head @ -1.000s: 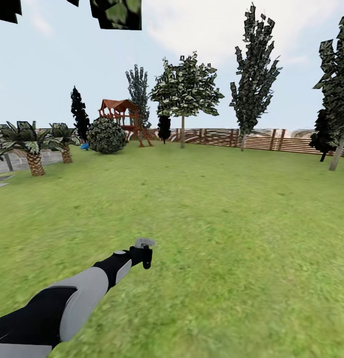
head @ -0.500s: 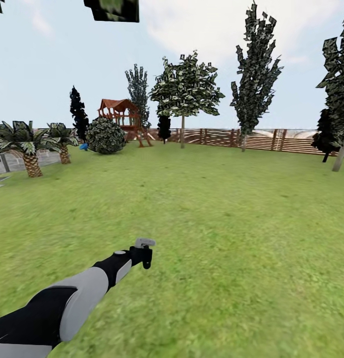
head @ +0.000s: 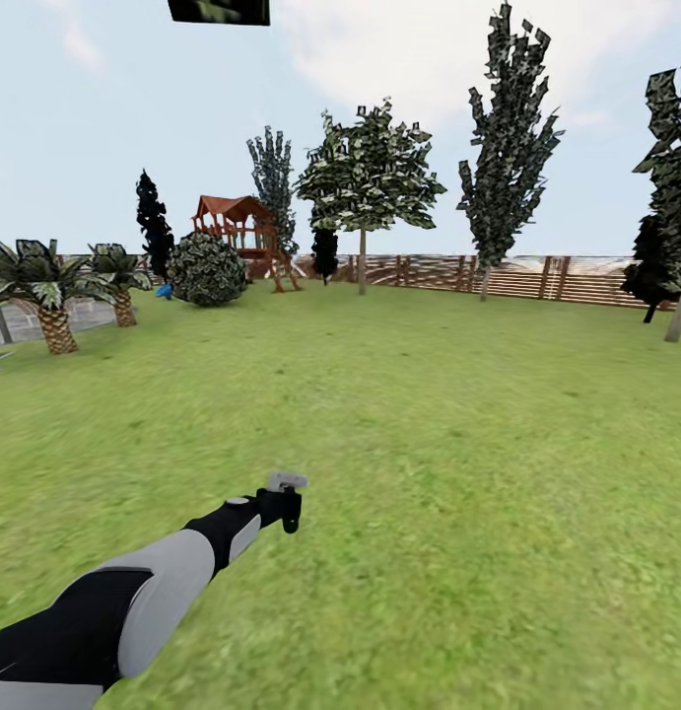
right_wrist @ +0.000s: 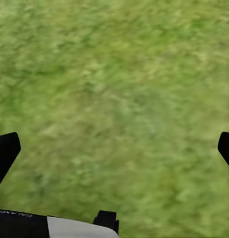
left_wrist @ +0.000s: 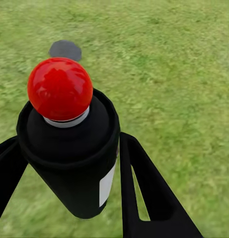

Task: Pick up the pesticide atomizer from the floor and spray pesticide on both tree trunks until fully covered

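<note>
Left tool [left_wrist: 69, 198] grips atomizer [left_wrist: 69, 148], its base in view.

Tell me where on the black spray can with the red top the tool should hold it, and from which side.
Grip the black spray can around its straight cylindrical body, below the red top, one finger on each flank. The left tool holds it this way: dark fingers straddle the body, leaving the rounded red top free. The white label sits on the side.

Black atomizer [left_wrist: 74, 163] with glossy red cap, green lawn [head: 458, 444]
</note>
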Motion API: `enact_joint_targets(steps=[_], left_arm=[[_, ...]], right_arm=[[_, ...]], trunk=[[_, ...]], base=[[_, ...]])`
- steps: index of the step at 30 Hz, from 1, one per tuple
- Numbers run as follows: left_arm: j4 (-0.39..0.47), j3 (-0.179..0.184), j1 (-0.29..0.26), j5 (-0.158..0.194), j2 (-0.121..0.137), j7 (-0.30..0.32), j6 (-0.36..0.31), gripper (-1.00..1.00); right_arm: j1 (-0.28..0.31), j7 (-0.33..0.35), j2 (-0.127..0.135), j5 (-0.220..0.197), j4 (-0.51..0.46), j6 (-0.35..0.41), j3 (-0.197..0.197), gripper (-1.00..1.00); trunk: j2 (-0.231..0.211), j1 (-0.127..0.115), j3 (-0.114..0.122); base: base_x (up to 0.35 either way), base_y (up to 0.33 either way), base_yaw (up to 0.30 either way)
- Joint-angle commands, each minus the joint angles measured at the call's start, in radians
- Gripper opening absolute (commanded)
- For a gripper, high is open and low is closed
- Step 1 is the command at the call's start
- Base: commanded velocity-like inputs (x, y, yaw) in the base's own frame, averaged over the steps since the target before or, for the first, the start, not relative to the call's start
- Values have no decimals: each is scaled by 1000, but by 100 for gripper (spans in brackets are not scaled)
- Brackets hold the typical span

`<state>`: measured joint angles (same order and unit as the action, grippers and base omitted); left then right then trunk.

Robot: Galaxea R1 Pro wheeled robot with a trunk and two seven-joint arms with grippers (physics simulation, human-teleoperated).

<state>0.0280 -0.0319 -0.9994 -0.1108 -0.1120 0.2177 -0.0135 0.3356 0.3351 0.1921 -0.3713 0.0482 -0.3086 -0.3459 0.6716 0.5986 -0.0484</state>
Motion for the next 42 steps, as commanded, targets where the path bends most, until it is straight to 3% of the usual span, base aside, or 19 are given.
enact_joint_targets(steps=[1,9,14,17,19,21,23,26,30,35,42], left_arm=[[1,-3,-1,-12,0,2,-1,-100],[1,-3,-1,-12,0,2,0,-100],[1,-3,-1,-11,0,2,3,-100],[0,-3,0,-7,0,1,74,-100],[1,-3,12,35,1,-3,125,-100],[2,-3,25,84,1,-42,143,-100],[1,-3,32,112,0,-101,169,-100],[1,-3,40,122,0,-127,185,-100],[1,-3,42,124,0,-130,188,-100],[1,-2,42,125,0,-130,187,-100],[0,-2,43,125,0,-130,184,-100]], right_arm=[[2,7,0,-11,5,-6,-7,100],[2,7,-1,-11,5,-5,-7,100],[2,7,-15,-12,4,-7,-7,100],[2,6,-14,-14,-3,-10,-5,100],[2,-1,-8,-14,-46,-14,-4,100],[2,-66,-6,-14,-121,-24,-4,100],[2,-201,-6,-15,-198,-31,-4,100],[2,-286,-6,-14,-232,-36,-4,100],[2,-314,-5,-12,-238,-37,-4,100],[3,-421,-5,-11,-267,-53,-5,100],[3,-438,-6,7,-277,-74,-12,100]], trunk=[[1,1,-2],[1,1,-2],[1,1,-2],[1,1,-2],[1,1,-2],[1,1,-2],[1,1,-2],[1,1,-2],[1,1,-2],[1,1,-2],[1,1,-2]], base=[[350,0,0],[350,0,0],[350,0,0],[350,0,0],[350,0,0],[350,0,0],[350,0,0],[350,0,0],[350,0,0],[350,0,0],[350,0,0]])
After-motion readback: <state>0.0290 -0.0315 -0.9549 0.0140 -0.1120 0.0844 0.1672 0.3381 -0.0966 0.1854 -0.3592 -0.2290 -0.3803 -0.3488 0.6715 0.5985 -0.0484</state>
